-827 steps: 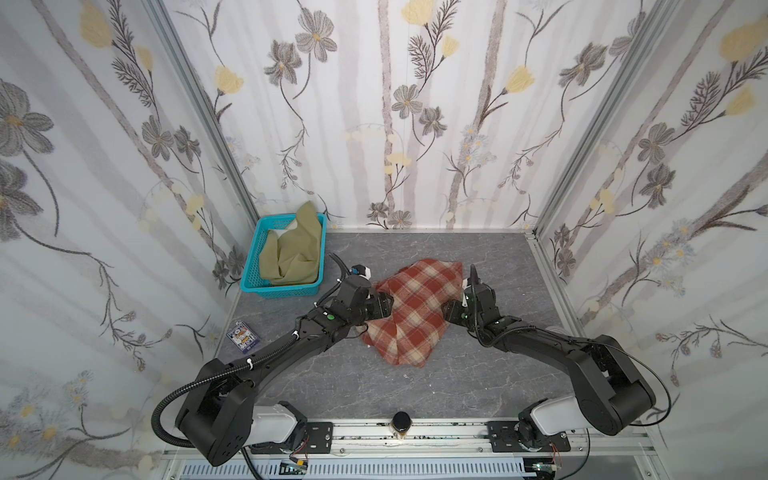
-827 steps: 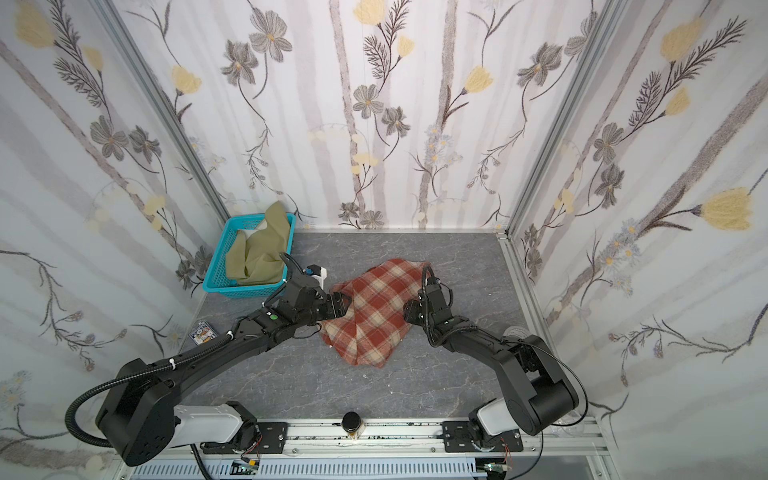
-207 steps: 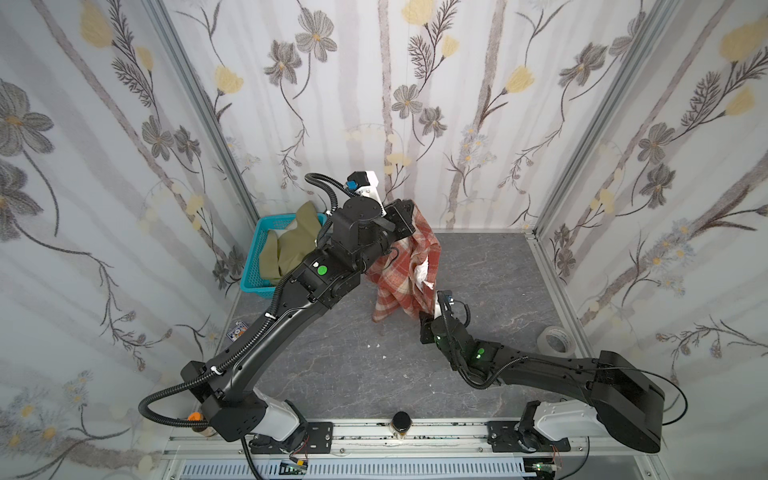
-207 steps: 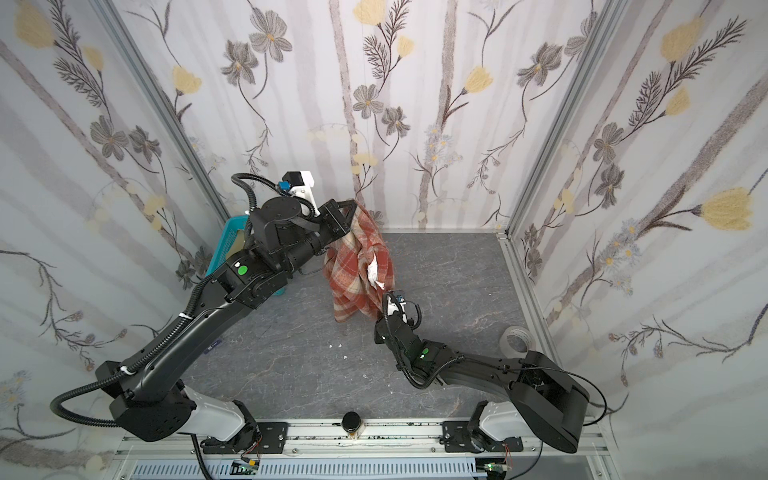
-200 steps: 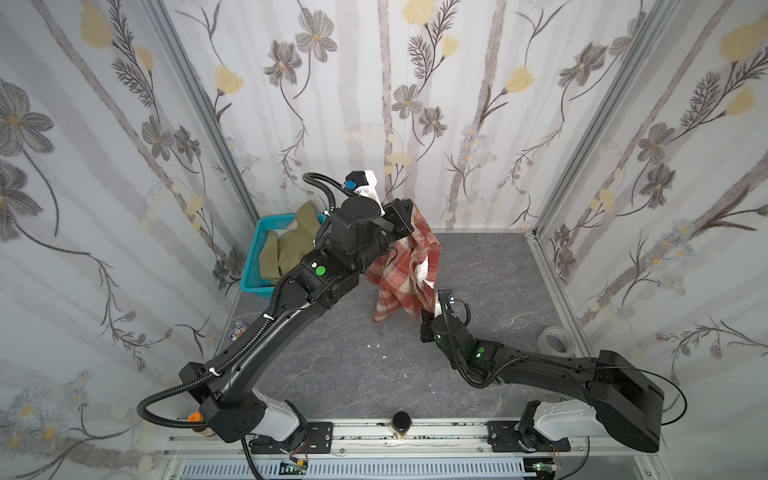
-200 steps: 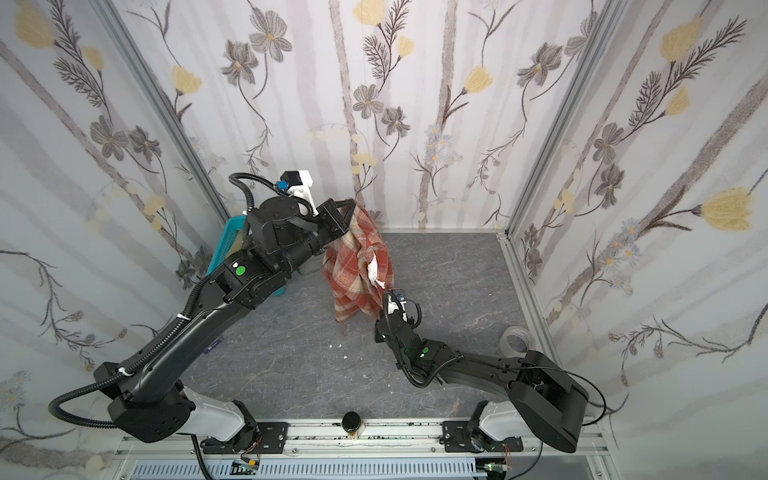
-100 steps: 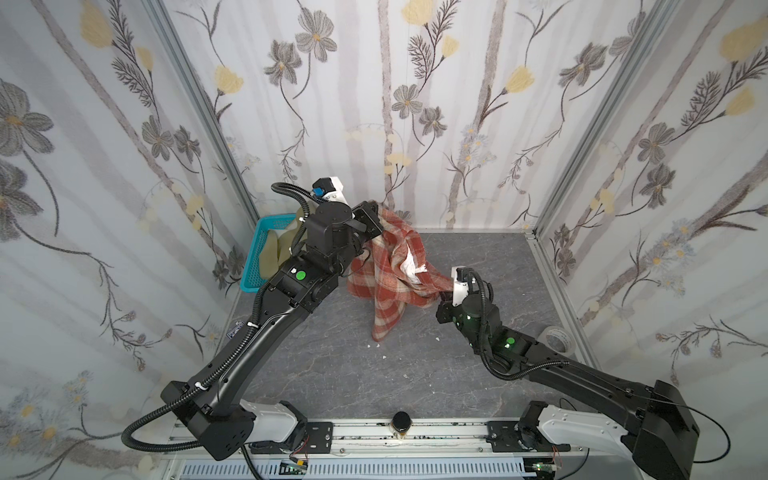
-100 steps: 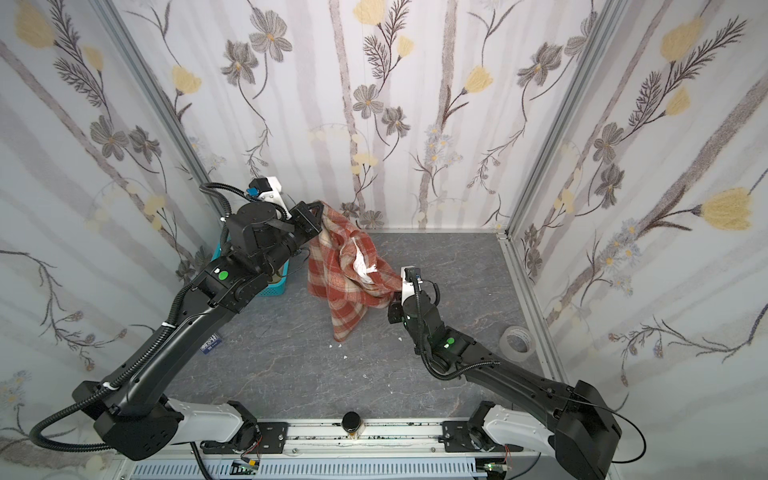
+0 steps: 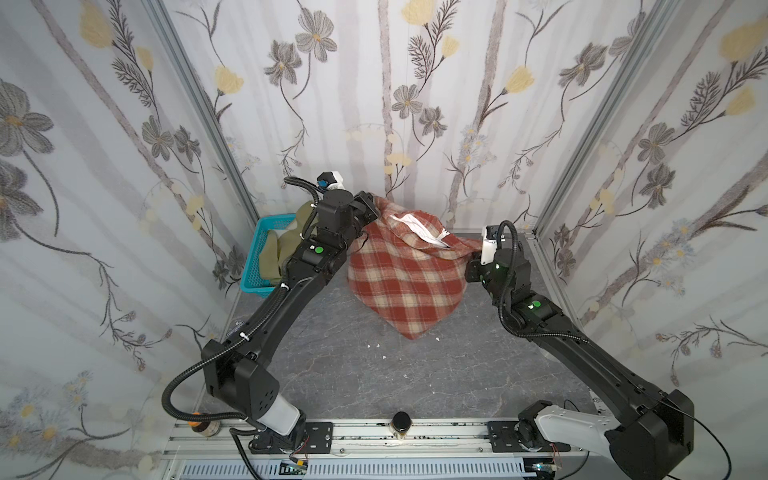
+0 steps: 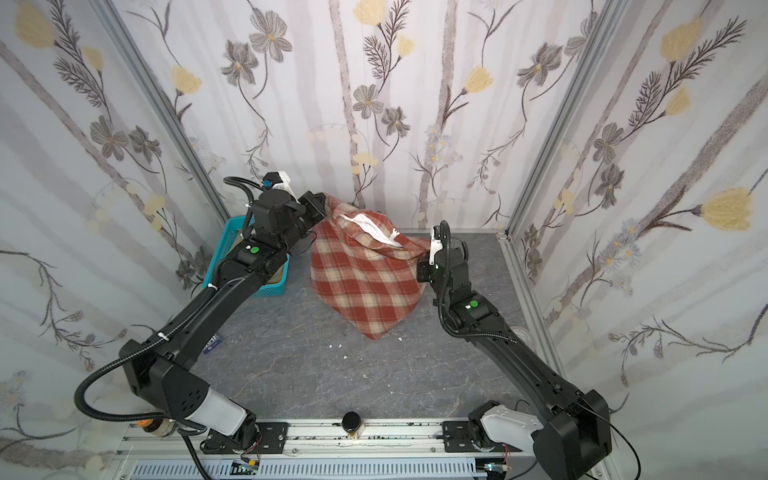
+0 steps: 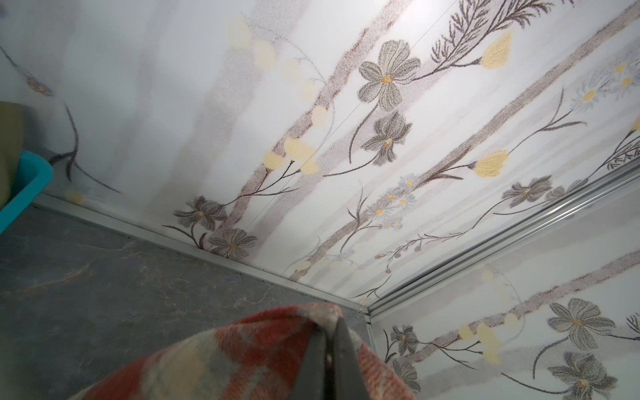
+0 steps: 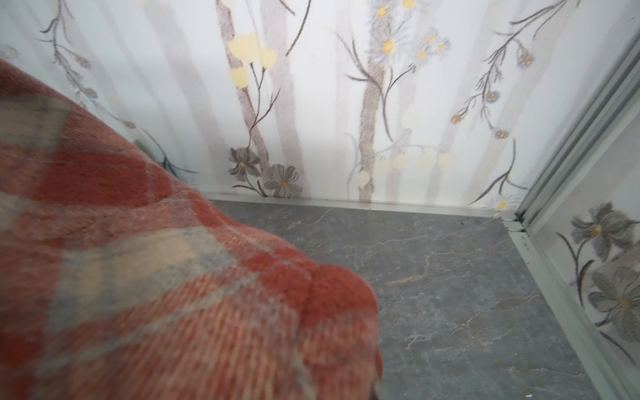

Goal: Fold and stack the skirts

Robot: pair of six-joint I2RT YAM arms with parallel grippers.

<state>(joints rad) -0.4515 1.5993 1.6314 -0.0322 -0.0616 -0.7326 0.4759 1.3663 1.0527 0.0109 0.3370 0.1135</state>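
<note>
Since the last look, my right gripper [image 9: 471, 254] has moved forward and slightly right, and my left gripper [image 9: 373, 206] has only nudged slightly forward. The plaid skirt [image 9: 405, 282] is now stretched wide between them instead of hanging bunched.

My left jaws are clamped tight on the skirt's edge; in the left wrist view the two dark fingers [image 11: 348, 367] press together with fuzzy cloth pinched between them. My right jaws are buried under the cloth in the right wrist view, but they are closed and that corner of the skirt hangs from them.

The skirt is thick, woolly weave in rust-red and cream checks with thin grey lines. It hangs as a sagging triangle over the 12 o'clock half of the table [image 9: 353, 382], its lowest point at 6 o'clock. I cannot tell whether that tip touches the tabletop. A strip of smooth white lining [image 9: 422, 227] shows in the open waist at its top. I can read no label on it.

The olive skirt [image 9: 276, 255], plain and matte, lies crumpled in the turquoise mesh basket [image 9: 252, 266] at 10 o'clock, partly behind my left arm. A small dark card [image 10: 212, 343] lies at 9 o'clock; its print is too small to read. White specks [image 9: 376, 345] dot the grey, marble-veined tabletop.
</note>
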